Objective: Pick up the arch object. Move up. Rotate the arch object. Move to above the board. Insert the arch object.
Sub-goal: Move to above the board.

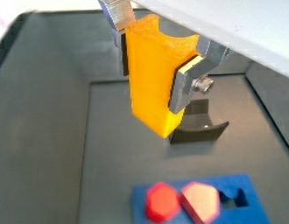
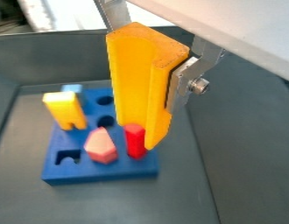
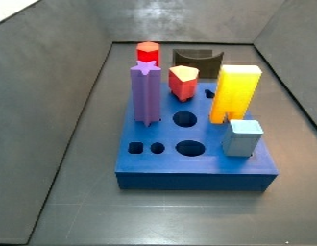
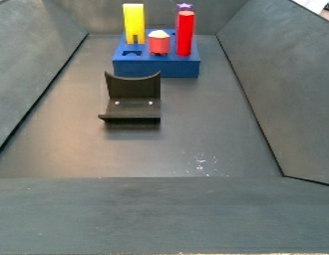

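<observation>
gripper [image 1: 153,63]: seen only in both wrist views, up off the floor; not in either side view.
jaws: clamped on the arch object, one silver finger [image 2: 188,80] flat on each narrow side face.
arch object [image 1: 157,77]: yellow-orange, between the jaws, hanging well past the fingertips; also at [image 2: 141,83]. In a wrist view the notch between its legs shows at the end nearest the gripper body.
touching: pads pressed against both faces, no gap visible.
board [image 2: 106,157]: blue slab, on the floor beyond the free end of the held piece, not touching it. Also at [image 1: 229,197], [image 3: 193,159], [image 4: 180,68].
on board, wrist view: yellow block [image 2: 63,109], pink piece [image 2: 102,144], red piece [image 2: 135,140], light blue cube [image 2: 72,90], open round holes.
on board, side view: purple star post [image 3: 147,93], red hexagon piece [image 3: 148,53], yellow block [image 3: 234,93], light blue cube [image 3: 245,137].
fixture [image 1: 196,122]: dark bracket on the floor, past the arch object's free end in a wrist view, partly hidden by it; apart from the jaws. Also at [image 4: 132,97], near the board but not touching.
dark arch form [image 3: 197,60]: behind the board.
</observation>
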Controlling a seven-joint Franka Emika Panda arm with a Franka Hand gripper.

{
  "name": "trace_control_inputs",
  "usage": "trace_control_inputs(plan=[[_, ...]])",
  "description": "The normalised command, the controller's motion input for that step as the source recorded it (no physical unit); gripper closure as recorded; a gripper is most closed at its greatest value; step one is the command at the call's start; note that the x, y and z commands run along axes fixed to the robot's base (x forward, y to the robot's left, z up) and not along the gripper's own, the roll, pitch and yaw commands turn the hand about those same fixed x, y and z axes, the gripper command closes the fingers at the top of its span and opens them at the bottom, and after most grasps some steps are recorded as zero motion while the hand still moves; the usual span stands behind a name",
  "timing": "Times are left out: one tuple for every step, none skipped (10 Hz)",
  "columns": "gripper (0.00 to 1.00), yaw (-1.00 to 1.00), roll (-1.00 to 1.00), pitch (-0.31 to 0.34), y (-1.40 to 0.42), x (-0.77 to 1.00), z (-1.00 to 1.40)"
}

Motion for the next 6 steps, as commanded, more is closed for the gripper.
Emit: trace_control_inputs(plan=[[1.0,1.0,0.04,0.092,-1.0,0.32,0.05],[1.0,1.0,0.04,0.107,-1.0,0.35,0.06],[1.0,1.0,0.05,0.119,-1.0,0.36,0.06],[1.0,1.0,0.06,0.135,-0.87,0.34,0.06],[1.0,1.0,0.07,0.158,-0.5,0.24,0.04],[1.0,1.0,0.09,0.177,-0.28,0.17,0.03]])
